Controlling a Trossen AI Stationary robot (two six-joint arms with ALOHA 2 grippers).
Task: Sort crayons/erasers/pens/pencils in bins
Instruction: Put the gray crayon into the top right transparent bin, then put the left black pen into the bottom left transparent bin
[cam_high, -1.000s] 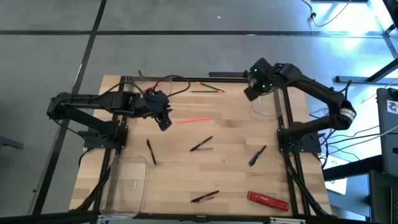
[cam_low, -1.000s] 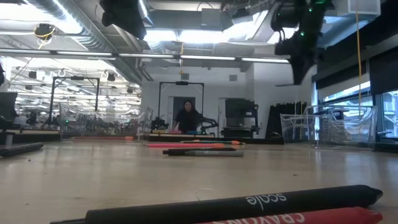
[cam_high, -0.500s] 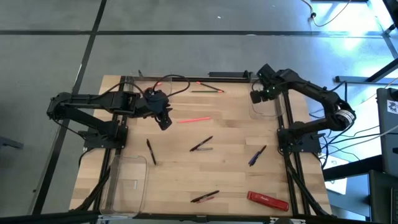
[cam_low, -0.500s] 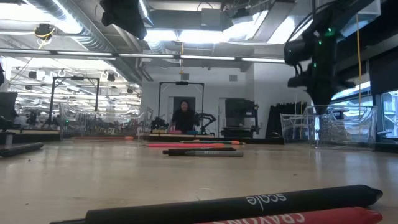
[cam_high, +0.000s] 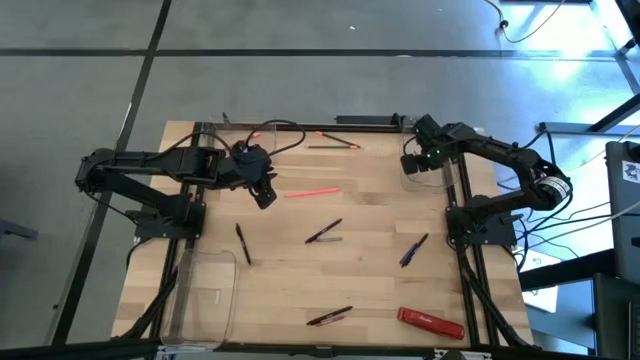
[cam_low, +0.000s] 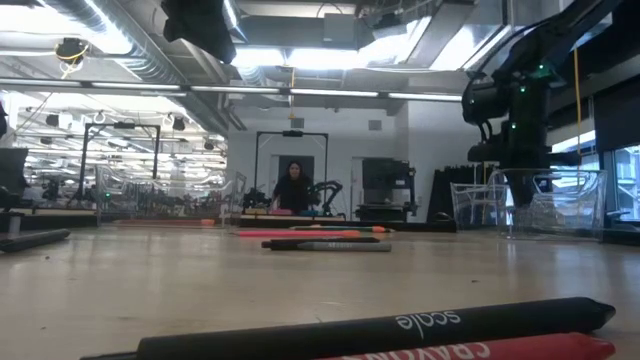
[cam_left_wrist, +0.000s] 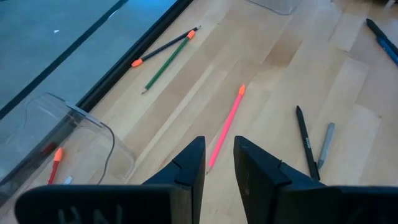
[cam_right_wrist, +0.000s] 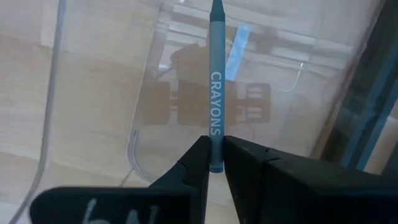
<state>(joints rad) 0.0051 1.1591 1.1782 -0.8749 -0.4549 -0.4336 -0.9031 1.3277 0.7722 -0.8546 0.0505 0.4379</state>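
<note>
My right gripper (cam_high: 412, 160) stands over the clear bin (cam_high: 432, 172) at the table's far right and is shut on a grey-blue crayon (cam_right_wrist: 216, 81) printed CRAYONS. In the low view the gripper (cam_low: 525, 190) reaches down to the bin's (cam_low: 560, 205) rim. My left gripper (cam_high: 265, 196) hangs open above the table's far left part. A pink pencil (cam_left_wrist: 227, 124) lies flat on the wood beyond its fingers. A second clear bin (cam_left_wrist: 74, 146) stands at the far left, a third (cam_high: 205, 295) at the near left. My right gripper pinches the crayon's blunt end (cam_right_wrist: 215, 160) between its two fingers. The fingers come from above, pointing down, and the crayon runs on in line with them, upright, its tip toward the bin's floor (cam_right_wrist: 186, 99). Whether the tip touches the floor I cannot tell.
Loose on the wood lie dark pens (cam_high: 323, 232) (cam_high: 242, 243) (cam_high: 329, 316), a blue pen (cam_high: 413, 250), a flat red bar (cam_high: 431, 322), and a green pencil with an orange-tipped stick (cam_high: 335, 143) at the far edge. A person sits far behind the table (cam_low: 293, 187).
My right gripper has come down with the crayon from high above the table to the far right bin, shifting a little toward the right and near edges and rolling somewhat. It stays shut on the crayon.
</note>
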